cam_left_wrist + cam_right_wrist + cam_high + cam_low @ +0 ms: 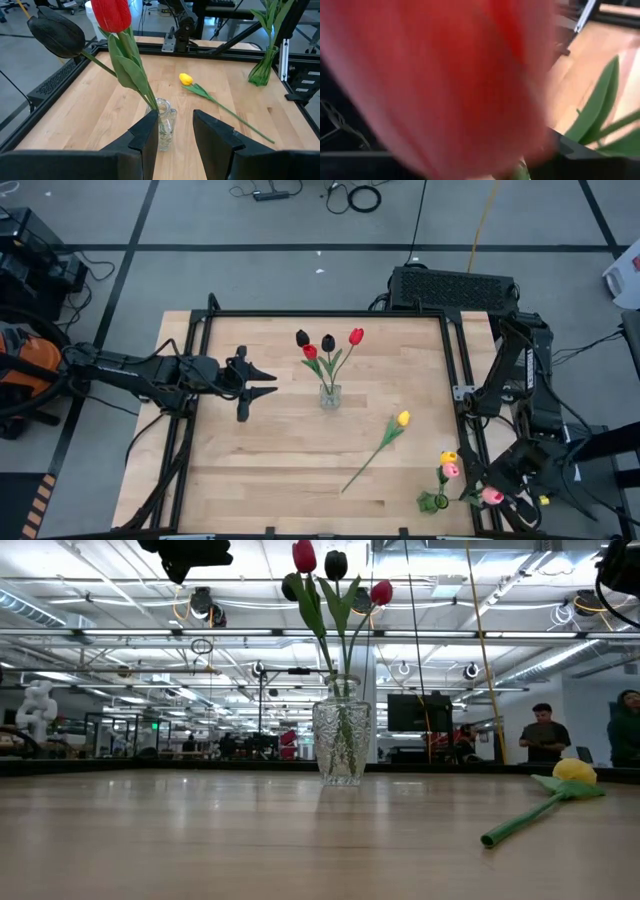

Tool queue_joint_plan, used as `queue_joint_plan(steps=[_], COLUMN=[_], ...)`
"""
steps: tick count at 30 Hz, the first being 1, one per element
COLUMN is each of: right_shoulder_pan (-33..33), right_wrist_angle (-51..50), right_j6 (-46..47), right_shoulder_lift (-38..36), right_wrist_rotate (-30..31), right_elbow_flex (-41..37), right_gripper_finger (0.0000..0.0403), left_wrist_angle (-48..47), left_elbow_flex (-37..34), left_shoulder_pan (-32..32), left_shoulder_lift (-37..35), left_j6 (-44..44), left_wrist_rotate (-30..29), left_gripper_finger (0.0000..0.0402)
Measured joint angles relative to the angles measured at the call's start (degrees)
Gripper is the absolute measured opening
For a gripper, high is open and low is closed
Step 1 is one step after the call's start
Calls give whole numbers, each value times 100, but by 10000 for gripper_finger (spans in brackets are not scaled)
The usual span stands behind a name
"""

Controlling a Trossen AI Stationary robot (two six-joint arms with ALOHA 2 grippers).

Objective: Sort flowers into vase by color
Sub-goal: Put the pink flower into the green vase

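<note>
A clear glass vase stands near the middle of the wooden surface, holding two red tulips and two black tulips. The left claw hovers just beside the vase, its two fingers apart and empty, pointed at the glass. A yellow tulip lies flat on the surface, its stem slanting toward the near edge, between the glass vase and a green vase at the surface's right near corner. That green vase holds a yellow tulip head and a pink one. The right claw sits at that corner beside another pink tulip, whose bloom fills its wrist camera; whether it has a hold cannot be told.
</note>
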Motion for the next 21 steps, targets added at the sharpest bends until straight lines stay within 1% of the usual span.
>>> queue_joint_plan(steps=[4, 10, 16, 21], right_shoulder_pan=[0, -55, -277, -532], right_wrist_angle=[-495, -1610, -2206, -2778], right_j6=[414, 723, 804, 869], right_shoulder_lift=[-41, -37, 161, 253], right_wrist_rotate=[-15, -607, -799, -1551], right_elbow_flex=[150, 643, 838, 840], right_gripper_finger=[144, 146, 146, 146], left_wrist_angle=[2, 0, 1, 1], left_elbow_flex=[0, 0, 0, 0], left_shoulder_pan=[-2, -2, 0, -2], left_shoulder_lift=[0, 0, 0, -1], left_j6=[0, 1, 0, 0], left_wrist_rotate=[-1, -1, 0, -1], left_gripper_finger=[129, 129, 129, 129])
